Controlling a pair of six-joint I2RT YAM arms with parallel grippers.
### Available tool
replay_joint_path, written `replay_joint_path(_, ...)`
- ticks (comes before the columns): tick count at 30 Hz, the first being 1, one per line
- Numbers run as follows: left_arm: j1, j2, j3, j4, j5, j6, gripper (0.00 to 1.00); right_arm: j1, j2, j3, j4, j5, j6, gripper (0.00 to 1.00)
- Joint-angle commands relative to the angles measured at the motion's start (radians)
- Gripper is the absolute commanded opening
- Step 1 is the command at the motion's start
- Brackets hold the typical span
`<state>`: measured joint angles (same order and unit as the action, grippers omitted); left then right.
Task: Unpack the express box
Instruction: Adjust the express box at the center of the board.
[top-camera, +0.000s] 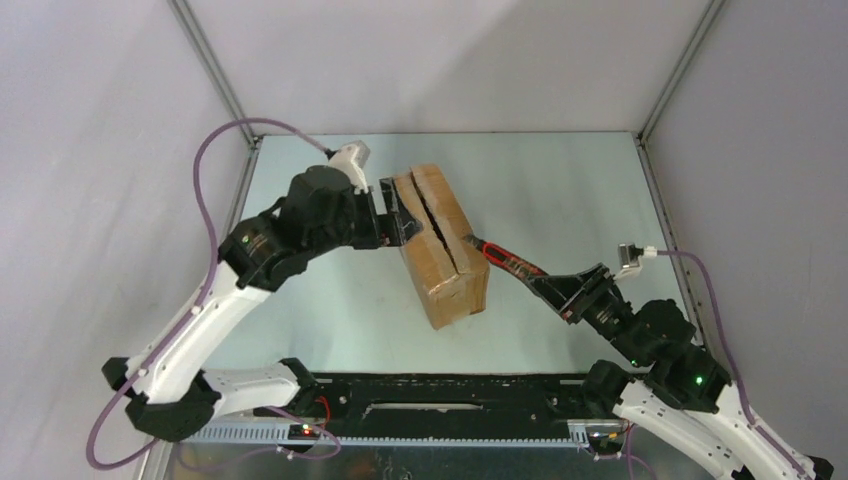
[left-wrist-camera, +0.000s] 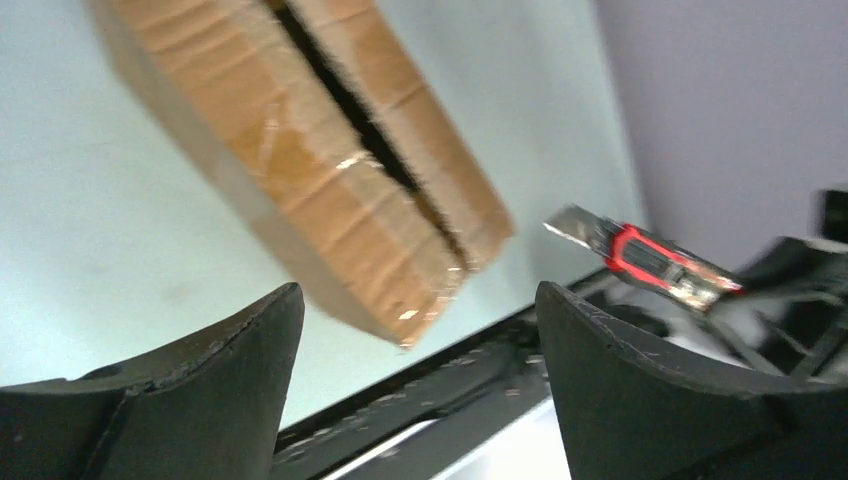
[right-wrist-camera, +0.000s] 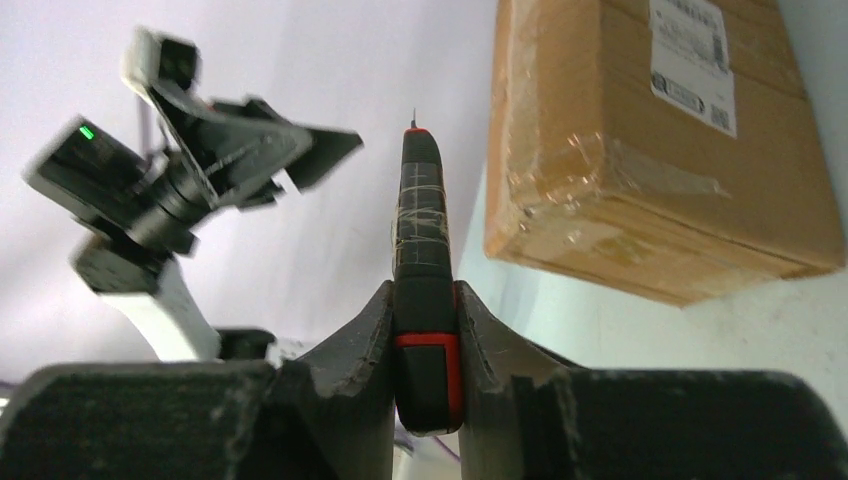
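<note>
The express box (top-camera: 440, 245) is a brown oblong carton lying in the middle of the table, with a dark gap along its top flap seam. The left wrist view shows the gaping seam and the box (left-wrist-camera: 300, 150) ahead of the fingers. My left gripper (top-camera: 395, 215) is open and empty at the box's far left side (left-wrist-camera: 420, 300). My right gripper (top-camera: 545, 285) is shut on a red and black utility knife (top-camera: 505, 260), whose tip is by the box's right side. In the right wrist view the knife (right-wrist-camera: 424, 240) stands between the jaws, with the box (right-wrist-camera: 640, 180) and its white label (right-wrist-camera: 690, 60) to the right.
The pale green table (top-camera: 560, 190) is walled by grey panels with metal posts at the back corners. A black rail (top-camera: 440, 395) runs along the near edge between the arm bases. The left arm (right-wrist-camera: 180, 170) shows in the right wrist view.
</note>
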<state>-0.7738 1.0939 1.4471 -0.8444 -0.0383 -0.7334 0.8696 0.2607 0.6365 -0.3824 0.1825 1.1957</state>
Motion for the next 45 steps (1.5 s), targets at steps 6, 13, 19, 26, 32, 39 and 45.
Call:
replay_joint_path(6, -0.044, 0.15, 0.166, -0.118, -0.026, 0.714, 0.92, -0.005, 0.006, 0.026, -0.159, -0.236, -0.106, 0.0)
replay_joint_path(13, -0.042, 0.189, 0.174, -0.059, 0.343, 1.09, 0.93, -0.005, 0.018, 0.038, -0.268, -0.331, -0.119, 0.0)
replay_joint_path(19, -0.041, 0.197, 0.105, -0.041, 0.53, 1.268, 0.93, -0.006, 0.046, 0.058, -0.328, -0.342, -0.17, 0.0)
replay_joint_path(26, -0.043, 0.271, 0.082, -0.039, 0.538, 1.478, 0.92, -0.004, 0.088, 0.053, -0.312, -0.432, -0.208, 0.0)
replay_joint_path(32, -0.046, 0.339, 0.13, -0.082, 0.504, 1.561, 0.91, -0.003, 0.096, 0.031, -0.289, -0.4, -0.221, 0.0)
replay_joint_path(39, -0.083, 0.325, 0.015, -0.065, 0.418, 1.547, 0.91, -0.014, 0.147, -0.054, -0.124, -0.501, -0.212, 0.0)
replay_joint_path(45, -0.083, 0.333, -0.027, -0.028, 0.343, 1.558, 0.95, -0.012, 0.219, -0.118, 0.015, -0.544, -0.181, 0.0)
